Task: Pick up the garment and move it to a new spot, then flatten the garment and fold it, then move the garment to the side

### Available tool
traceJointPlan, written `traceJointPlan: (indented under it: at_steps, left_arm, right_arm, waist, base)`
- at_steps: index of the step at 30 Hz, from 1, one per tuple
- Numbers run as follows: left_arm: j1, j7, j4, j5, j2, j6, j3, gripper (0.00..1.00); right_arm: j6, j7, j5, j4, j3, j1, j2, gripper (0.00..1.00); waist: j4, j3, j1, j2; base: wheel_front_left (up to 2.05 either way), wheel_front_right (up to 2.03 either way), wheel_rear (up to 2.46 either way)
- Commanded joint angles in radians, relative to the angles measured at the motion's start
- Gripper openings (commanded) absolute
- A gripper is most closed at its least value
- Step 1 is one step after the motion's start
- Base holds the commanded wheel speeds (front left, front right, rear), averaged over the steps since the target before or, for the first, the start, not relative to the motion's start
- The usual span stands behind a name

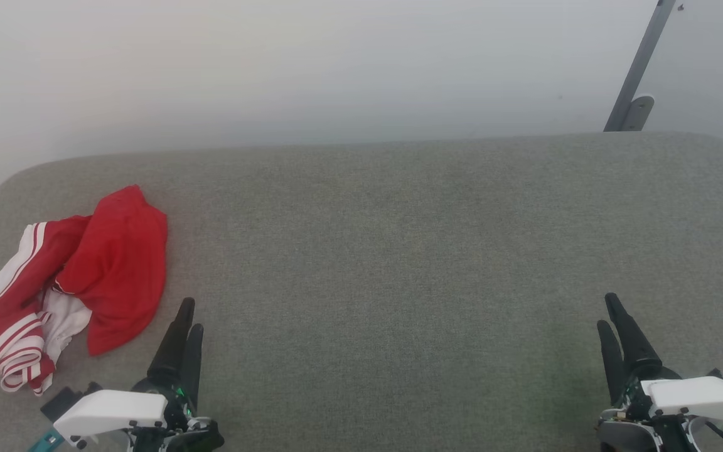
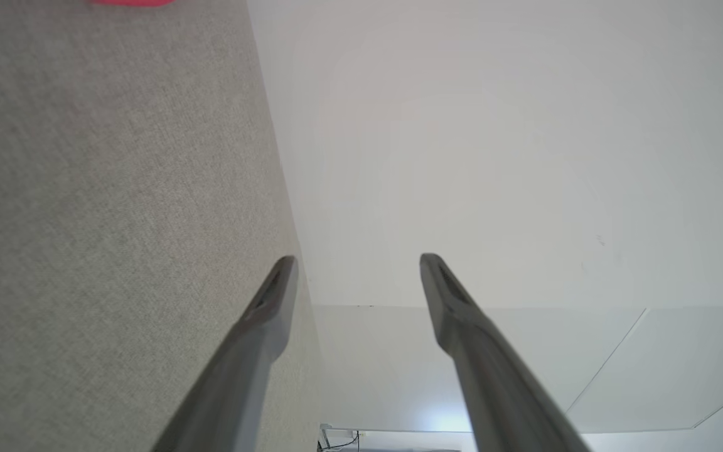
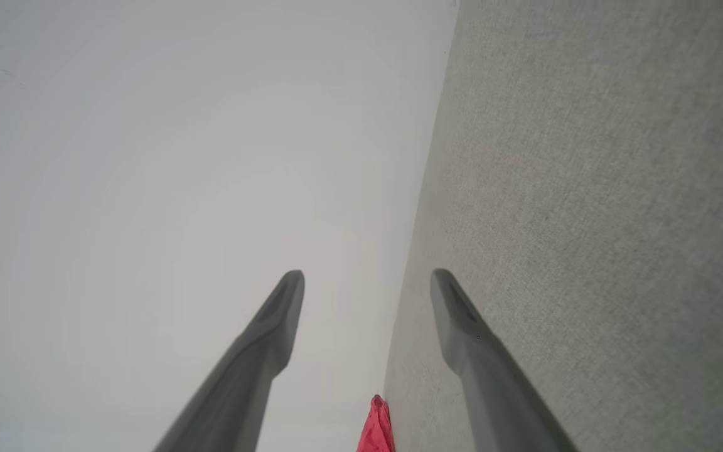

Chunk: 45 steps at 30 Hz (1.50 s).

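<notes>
Leftward, garment [image 1: 117, 263] bunches at table [image 1: 399, 251] edge; left end effector [image 1: 191, 314], right end effector [image 1: 606, 309] wide.

I see the garment [image 1: 117, 263] as soft, matt red cloth, creased, with white striped trim. The table [image 1: 399, 251] is covered in grey woven fabric, matt and slightly rough. The long parts of the left gripper [image 1: 191, 315] and right gripper [image 1: 607, 311] look like dark matt plastic, and the wrist covers [image 1: 110, 408] like smooth white plastic. The wall [image 1: 336, 63] is smooth, matt white.
</notes>
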Motion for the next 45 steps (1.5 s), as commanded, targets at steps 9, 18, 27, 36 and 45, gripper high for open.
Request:
traceJointPlan:
  at_steps: [9,18,27,36,45]
  left_arm:
    - [-0.018,-0.055,-0.057,0.130,0.049,0.048,-0.046,1.00]
    - [-0.022,-0.093,-0.067,0.311,0.105,0.105,-0.104,1.00]
    - [-0.031,-0.127,-0.056,0.492,0.158,0.154,-0.161,1.00]
    - [-0.035,-0.159,-0.066,0.638,0.190,0.181,-0.177,1.00]
    - [-0.018,-0.186,-0.080,0.739,0.210,0.169,-0.152,1.00]
  right_arm:
    - [0.000,-0.040,-0.182,-0.030,0.011,-0.027,-0.023,1.00]
    - [0.000,-0.043,-0.377,-0.040,0.013,-0.030,-0.030,1.00]
    - [0.000,-0.040,-0.566,-0.052,0.011,-0.029,-0.028,1.00]
    - [0.001,-0.048,-0.698,-0.069,0.001,-0.025,-0.031,1.00]
    - [0.001,-0.057,-0.807,-0.091,-0.011,-0.018,-0.034,1.00]
  waist:
    - [-0.001,-0.004,0.0000,-0.0001]
    - [-0.002,-0.009,0.0000,-0.0001]
    - [-0.003,-0.015,0.0000,-0.0001]
    - [-0.001,-0.020,0.0000,-0.0001]
    - [-0.001,-0.025,0.0000,-0.0001]
  base:
    - [0.00,0.00,0.00]
    - [0.00,0.00,0.00]
    - [0.00,0.00,0.00]
    - [0.00,0.00,0.00]
    - [0.00,0.00,0.00]
